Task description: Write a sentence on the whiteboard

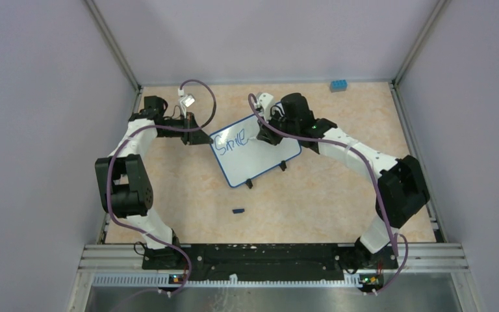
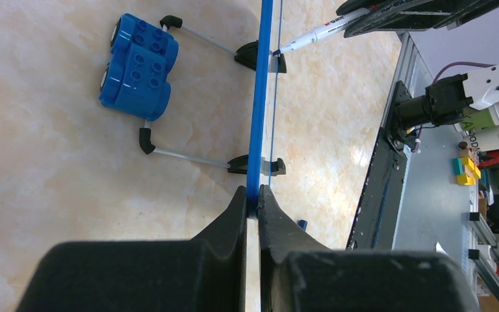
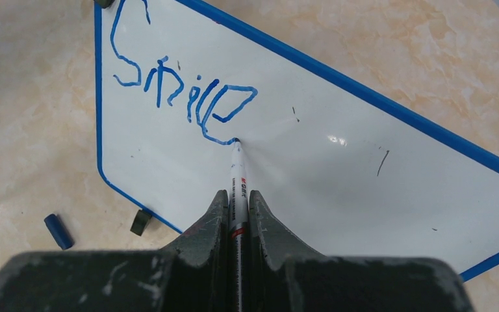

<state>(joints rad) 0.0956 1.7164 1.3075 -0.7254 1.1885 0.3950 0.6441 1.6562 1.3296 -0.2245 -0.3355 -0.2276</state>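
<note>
In front of the right gripper [image 3: 237, 197], clenched on a marker [image 3: 236, 170], stands the whiteboard [image 3: 338, 188]. The left gripper [image 2: 252, 195] pinches its blue frame, a good hold, for it looks light and wobbly.

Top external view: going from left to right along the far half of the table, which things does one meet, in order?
Black left gripper → blue handwritten word on the blue-framed white whiteboard → black right gripper → blue plastic toy block.

On the beige marbled desk [image 1: 312, 195], a blue-framed whiteboard [image 1: 255, 151] is propped between the left gripper [image 1: 203, 136] and the right gripper [image 1: 264, 134]. A small blue cap [image 1: 238, 210] is seen nearer, and a blue toy brick [image 1: 338, 85] beyond.
</note>
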